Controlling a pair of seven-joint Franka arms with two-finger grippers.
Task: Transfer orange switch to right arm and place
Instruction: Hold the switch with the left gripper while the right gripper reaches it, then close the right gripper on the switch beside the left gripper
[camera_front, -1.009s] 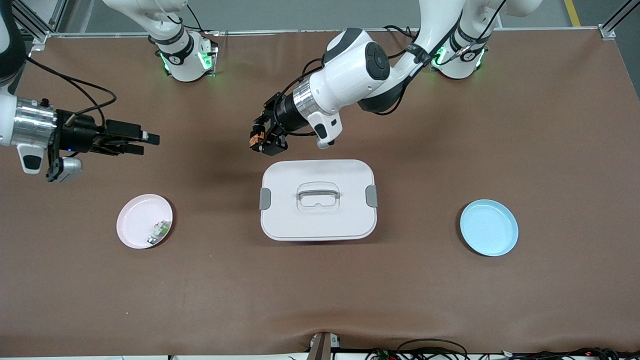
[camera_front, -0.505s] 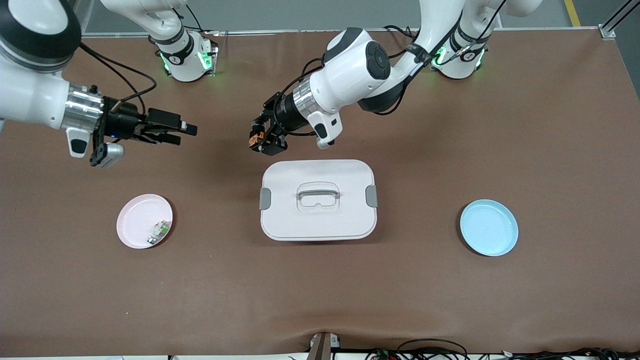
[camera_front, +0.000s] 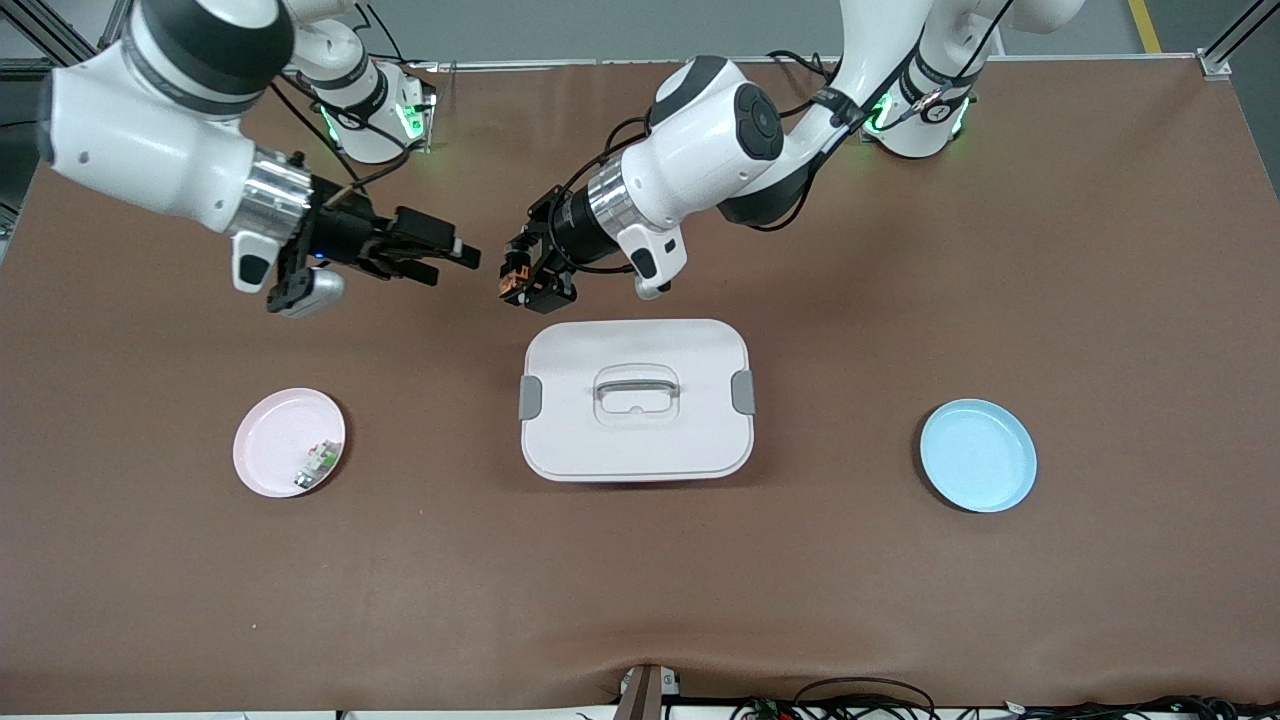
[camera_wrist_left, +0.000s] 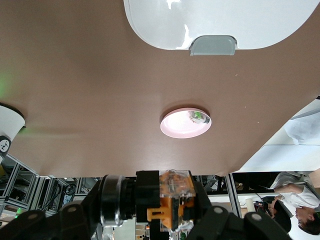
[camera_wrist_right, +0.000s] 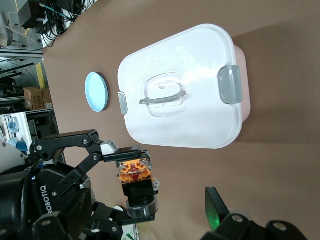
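Between the fingers of the left pincer (camera_front: 517, 281) sits the orange switch (camera_front: 514, 279), squeezed tight and held up in the air over the bare tabletop (camera_front: 1100, 250). Just beside this pincer, on the side nearer the front camera, stands the white box (camera_front: 637, 400) with its lid clipped on. The right pincer (camera_front: 455, 258) hangs close by at about the same height, pointing straight at the switch, with its fingers wide apart and nothing in them. The two pincers are near but not touching.

Farther out from the right pincer lies the pink plate (camera_front: 270, 440) with a small white-and-green part (camera_front: 318, 464) on it. Out past the box from the left pincer, toward the left arm's end of the tabletop, lies the blue plate (camera_front: 978, 455), with nothing on it.

To do the hand-over well, I think the right pincer should slide in slowly until its fingers sit on both sides of a free bit of the switch. It should close first. Only then should the left pincer let go, or the tiny switch may drop.

In the right wrist view, white letters on the left pincer read ROBOTIQ (camera_wrist_right: 44, 200).
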